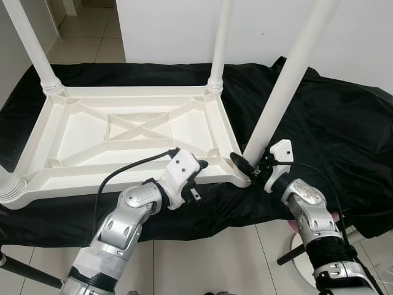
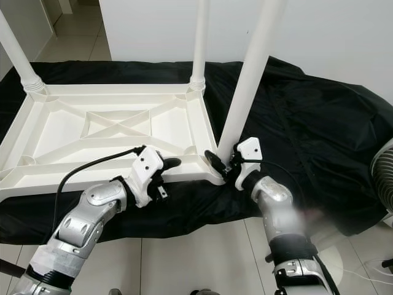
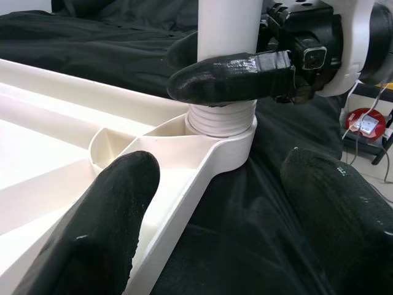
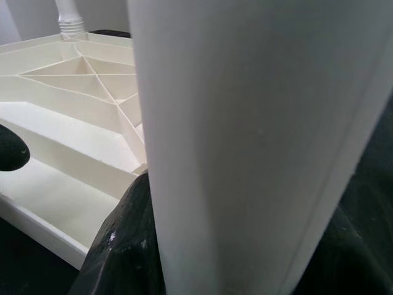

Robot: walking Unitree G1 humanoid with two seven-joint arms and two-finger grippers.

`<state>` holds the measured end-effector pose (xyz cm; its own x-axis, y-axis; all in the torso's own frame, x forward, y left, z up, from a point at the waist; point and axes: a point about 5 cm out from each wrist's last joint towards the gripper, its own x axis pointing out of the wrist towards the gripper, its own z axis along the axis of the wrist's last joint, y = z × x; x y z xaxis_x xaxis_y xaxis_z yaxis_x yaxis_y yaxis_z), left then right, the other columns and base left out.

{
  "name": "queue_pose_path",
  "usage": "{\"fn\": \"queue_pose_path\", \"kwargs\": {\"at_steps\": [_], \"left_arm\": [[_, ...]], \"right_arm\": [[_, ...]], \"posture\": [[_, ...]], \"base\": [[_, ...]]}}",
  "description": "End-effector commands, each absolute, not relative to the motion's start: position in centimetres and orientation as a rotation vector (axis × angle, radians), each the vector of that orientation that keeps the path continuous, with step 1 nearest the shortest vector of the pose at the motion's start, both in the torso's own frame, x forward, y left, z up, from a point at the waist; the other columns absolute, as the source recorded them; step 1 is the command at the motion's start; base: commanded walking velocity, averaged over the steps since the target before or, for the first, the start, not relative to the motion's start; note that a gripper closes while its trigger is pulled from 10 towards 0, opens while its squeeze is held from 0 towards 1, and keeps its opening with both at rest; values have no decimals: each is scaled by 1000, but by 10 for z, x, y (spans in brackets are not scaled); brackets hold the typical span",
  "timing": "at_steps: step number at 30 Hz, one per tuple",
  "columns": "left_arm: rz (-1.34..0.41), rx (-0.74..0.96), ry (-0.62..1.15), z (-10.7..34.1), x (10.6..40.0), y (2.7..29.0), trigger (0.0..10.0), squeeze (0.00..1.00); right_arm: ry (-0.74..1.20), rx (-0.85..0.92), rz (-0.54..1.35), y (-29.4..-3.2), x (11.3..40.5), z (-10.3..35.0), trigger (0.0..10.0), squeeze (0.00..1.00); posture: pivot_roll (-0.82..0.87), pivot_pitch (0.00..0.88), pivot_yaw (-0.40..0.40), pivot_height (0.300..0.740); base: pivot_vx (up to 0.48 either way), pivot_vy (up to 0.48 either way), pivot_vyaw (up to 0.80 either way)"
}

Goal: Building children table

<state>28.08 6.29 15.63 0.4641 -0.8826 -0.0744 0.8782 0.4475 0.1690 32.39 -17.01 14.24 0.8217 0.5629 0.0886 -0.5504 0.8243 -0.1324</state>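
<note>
White plastic leg [image 1: 279, 92], centre-right of frame, sits clamped in your right end effector [image 1: 250, 165] at the tabletop [image 1: 123, 132] corner; left end effector [image 3: 215, 203] gapes empty. Tilt risks cross-threading.

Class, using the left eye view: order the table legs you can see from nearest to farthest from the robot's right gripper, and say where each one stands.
1. The near-right leg, gripped by the right gripper at its base.
2. The far-right leg, at the table's back corner on the same side.
3. The far-left leg, at the opposite back corner, diagonally across the upturned table.
</note>
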Motion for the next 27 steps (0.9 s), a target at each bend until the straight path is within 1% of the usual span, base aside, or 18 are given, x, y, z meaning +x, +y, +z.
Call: {"fn": "queue_pose_path", "kwargs": {"at_steps": [1,3,5,8,12,18,23,25,26,27], "left_arm": [[-1066,198,-23,155,282,61,10000,0],[-1065,198,-23,155,282,61,10000,0],[-1063,197,-24,155,282,61,10000,0],[-1063,196,-25,155,282,61,10000,0],[-1064,194,-26,155,283,61,10000,0],[-1066,197,-26,156,284,61,10000,0],[-1063,204,-26,155,284,62,10000,0],[-1063,204,-26,155,284,62,10000,0],[-1061,204,-27,156,284,63,10000,0],[-1057,203,-26,156,284,64,10000,0]], "right_arm": [[-78,-114,536,-175,322,134,10000,0],[-70,-128,497,-174,322,133,10000,0],[-71,-94,435,-168,319,133,10000,0],[-73,-74,405,-165,318,133,10000,0],[-63,-4,263,-157,316,134,10000,0],[-59,31,169,-148,313,133,10000,0],[-29,122,-89,-134,304,128,10000,0],[-29,122,-89,-134,304,128,10000,0],[-20,145,-130,-133,303,127,10000,0],[-10,152,-137,-127,302,127,10000,0]], "posture": [[-68,65,-41,740],[-68,65,-41,740],[-72,63,-44,740],[-72,63,-45,740],[-75,61,-44,740],[-77,59,-41,740],[-64,60,-44,740],[-64,60,-44,740],[-64,60,-44,740],[-66,62,-40,740]], "base": [[0,0,0],[0,0,0],[0,0,0],[0,0,0],[0,0,0],[0,0,0],[0,0,0],[0,0,0],[0,0,0],[0,0,0]]}}
